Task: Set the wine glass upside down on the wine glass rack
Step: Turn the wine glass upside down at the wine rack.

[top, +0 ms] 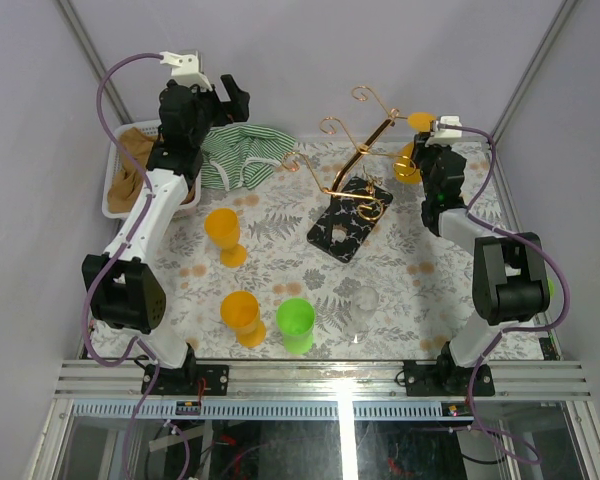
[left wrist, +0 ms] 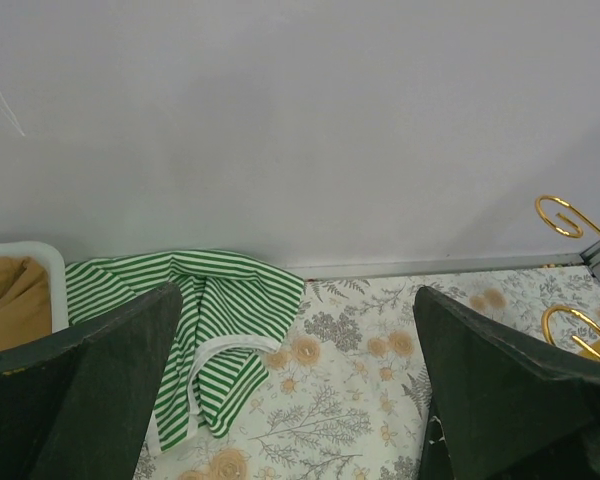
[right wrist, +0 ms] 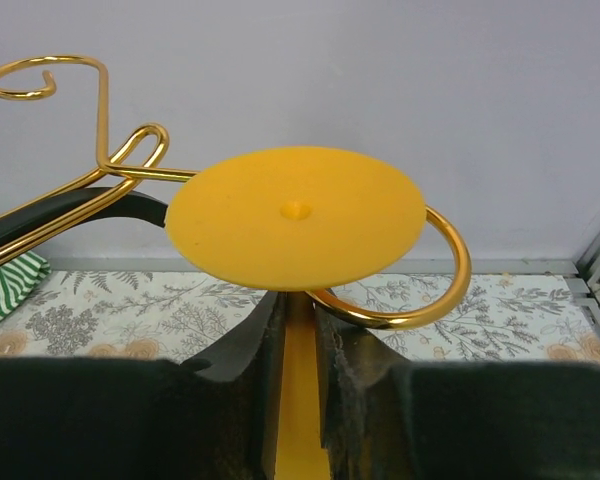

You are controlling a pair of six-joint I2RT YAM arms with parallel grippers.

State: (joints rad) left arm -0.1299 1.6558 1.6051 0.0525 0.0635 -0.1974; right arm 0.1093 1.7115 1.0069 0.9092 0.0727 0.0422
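Observation:
The gold wire wine glass rack stands on its black floral base at the middle back of the table. My right gripper is shut on the stem of an upside-down orange wine glass. In the right wrist view the glass's round foot is on top, the stem is between my fingers, and a gold rack hook curls around the stem just under the foot. My left gripper is open and empty, raised at the back left over a striped cloth.
A white basket with a brown cloth sits at the far left. An upright orange wine glass, an orange cup, a green cup and a clear glass stand on the floral tablecloth nearer the front.

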